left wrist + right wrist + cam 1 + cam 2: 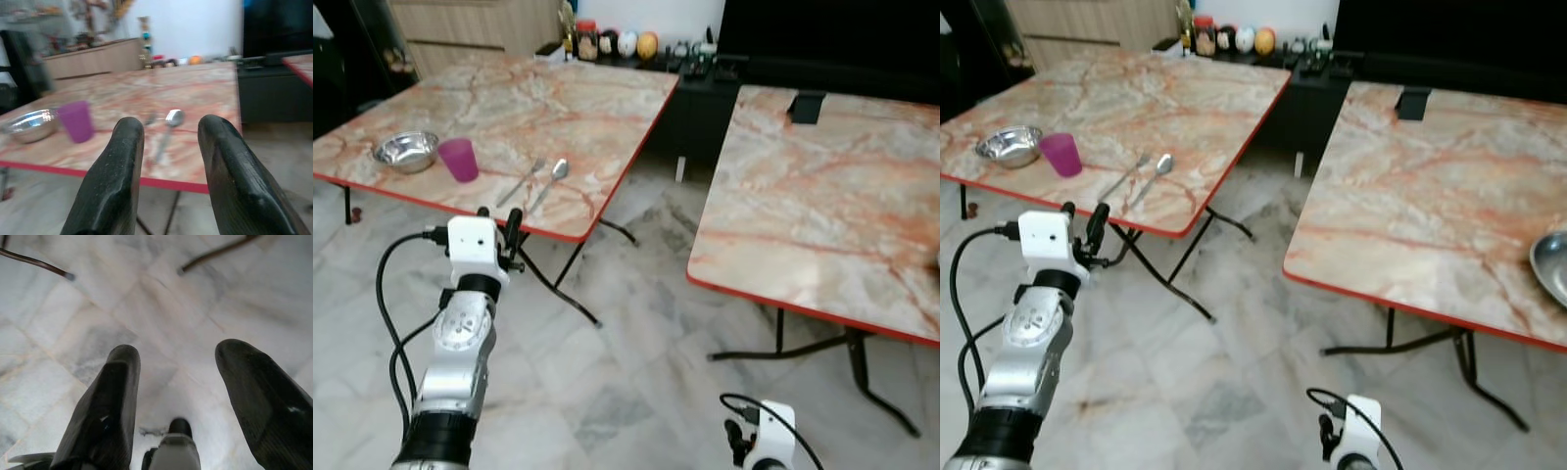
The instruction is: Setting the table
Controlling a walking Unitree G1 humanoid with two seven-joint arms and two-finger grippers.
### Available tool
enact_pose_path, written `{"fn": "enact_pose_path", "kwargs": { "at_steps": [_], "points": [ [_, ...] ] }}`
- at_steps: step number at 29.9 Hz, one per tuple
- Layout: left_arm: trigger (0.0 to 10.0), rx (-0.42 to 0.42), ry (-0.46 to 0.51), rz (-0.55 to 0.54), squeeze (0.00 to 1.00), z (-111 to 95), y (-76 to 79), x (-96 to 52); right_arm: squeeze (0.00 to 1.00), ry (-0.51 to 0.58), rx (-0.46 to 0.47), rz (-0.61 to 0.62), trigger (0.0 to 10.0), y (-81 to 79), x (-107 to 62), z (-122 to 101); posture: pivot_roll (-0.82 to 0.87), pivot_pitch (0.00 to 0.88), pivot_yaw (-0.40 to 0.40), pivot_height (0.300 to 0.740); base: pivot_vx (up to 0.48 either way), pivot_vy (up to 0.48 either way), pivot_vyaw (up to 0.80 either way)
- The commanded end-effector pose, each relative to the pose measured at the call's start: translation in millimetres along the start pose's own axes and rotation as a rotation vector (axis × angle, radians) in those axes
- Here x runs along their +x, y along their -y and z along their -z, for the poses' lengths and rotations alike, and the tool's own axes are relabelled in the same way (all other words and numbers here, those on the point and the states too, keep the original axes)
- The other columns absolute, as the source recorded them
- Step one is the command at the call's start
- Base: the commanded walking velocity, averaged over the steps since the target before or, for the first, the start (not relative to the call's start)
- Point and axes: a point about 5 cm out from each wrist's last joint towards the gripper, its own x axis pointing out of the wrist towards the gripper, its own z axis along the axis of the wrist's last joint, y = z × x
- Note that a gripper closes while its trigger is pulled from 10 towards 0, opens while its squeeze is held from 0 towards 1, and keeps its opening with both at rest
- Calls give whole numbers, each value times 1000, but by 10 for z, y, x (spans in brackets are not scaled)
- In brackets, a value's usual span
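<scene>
Two marble-patterned folding tables with red edging stand on a pale marbled tile floor (636,323), a gap between them. On the left table (568,108), near its front edge, the place setting lies in a loose row: a steel bowl (406,151) furthest to the robot's left, a purple cup (459,159) upright just beside it, then a fork (521,181) and a spoon (548,183) lying side by side, close together, handles pointing toward the front edge. The right table (822,196) carries a small dark object (806,106) near its far edge, and the right eye view catches the rim of a second steel bowl (1552,264) at that table's right side.

The left gripper (499,235) is raised in front of the left table, just short of its red edge and higher than the cutlery; its fingers (120,161) stand apart with nothing between them, and the spoon shows through the gap in the wrist view. The right gripper (178,382) hangs low over the floor, its fingers likewise spread and empty, with table legs beyond it.

Behind the tables a dark low cabinet (705,93) holds jars and small round ornaments (626,44), with wooden drawers (470,29) to the left.
</scene>
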Motion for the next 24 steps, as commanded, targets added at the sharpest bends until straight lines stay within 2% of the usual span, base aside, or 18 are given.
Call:
{"fn": "enact_pose_path", "kwargs": {
  "at_steps": [1, 3, 16, 24],
  "points": [
    [10000, 17, -40, 29, 0, 105, -9, -41, 0, -15, 10, 13, 10000, 13, -3, 20, 49, 0, 17, 724, 0, 289, -700],
    [10000, 54, -51, 65, 0, 158, 14, -83, 0, -7, 8, 11, 10000, 11, -2, 12, 48, 0, 18, 724, 0, 289, -556],
    [10000, 57, -52, 74, 0, 175, 35, -93, 0, 6, 4, 15, 10000, 11, 2, -12, 53, 0, 18, 724, 0, 293, 0],
    [10000, 49, -48, 72, 0, 171, 29, -82, 0, 7, 9, 24, 10000, 30, 1, -12, 58, 0, 16, 724, 0, 306, -592]
  ]
}}
